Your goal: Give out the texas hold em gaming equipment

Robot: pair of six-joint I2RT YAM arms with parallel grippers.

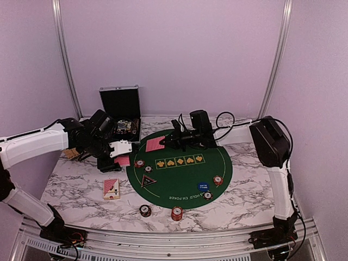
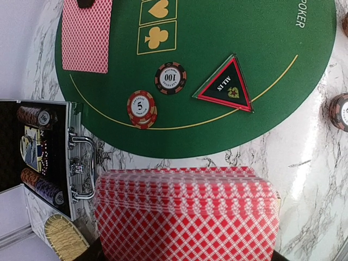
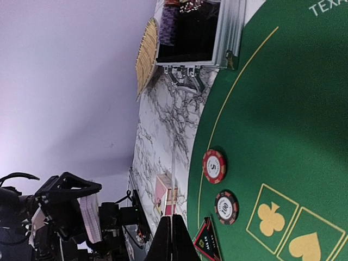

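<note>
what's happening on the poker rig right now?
Looks mid-deal. The left pincer is shut on the red-backed deck beside the green mat. The right pincer is shut on a single card at the mat's far-left edge. Several chips, the triangular marker and blue button lie on the mat.

I reference positions to the round green felt mat (image 1: 179,176) on the white marble-patterned tabletop (image 1: 81,190), in the overhead view. On the mat: triangular black marker button (image 1: 147,180) at 8 o'clock, round blue marker button (image 1: 203,186) at 5. Above its 11 o'clock rim: single red-backed playing card (image 1: 155,144). Off it: open black-lined silver case (image 1: 120,109) farther out at 11, red-backed playing-card deck (image 1: 124,160) at 9.
</note>
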